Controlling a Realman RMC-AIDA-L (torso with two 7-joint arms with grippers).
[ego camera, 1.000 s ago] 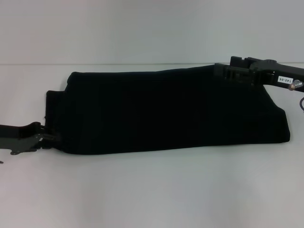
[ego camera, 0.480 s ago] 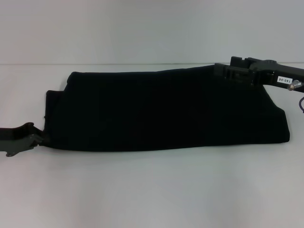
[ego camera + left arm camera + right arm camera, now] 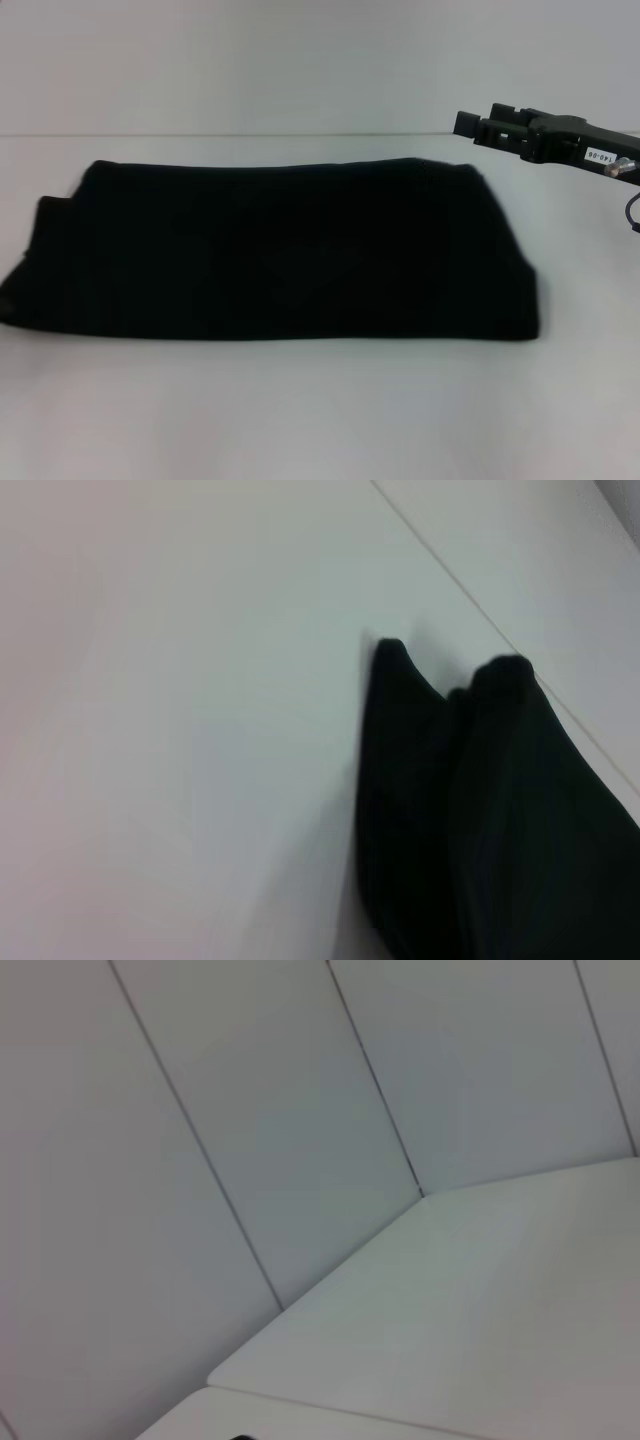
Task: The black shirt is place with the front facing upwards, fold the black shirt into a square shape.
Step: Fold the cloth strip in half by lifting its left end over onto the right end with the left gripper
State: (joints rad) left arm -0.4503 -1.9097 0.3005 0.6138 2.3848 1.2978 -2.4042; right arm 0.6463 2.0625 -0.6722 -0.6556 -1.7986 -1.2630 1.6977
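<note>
A plain white table [image 3: 320, 410] fills the frame, with a pale wall behind. The black shirt [image 3: 280, 255] lies folded into a long band across the middle. The right gripper [image 3: 470, 124] hangs at the upper right, off the cloth; maybe its fingers sit slightly apart, but I cannot tell.

Shirt end on the white table

The shirt [image 3: 480, 820] lies folded on the table [image 3: 170, 740], dark layers stacked, two rounded corners poking out at its end with a shallow notch between them. A thin seam line [image 3: 470, 600] runs across the table just beyond the shirt.
</note>
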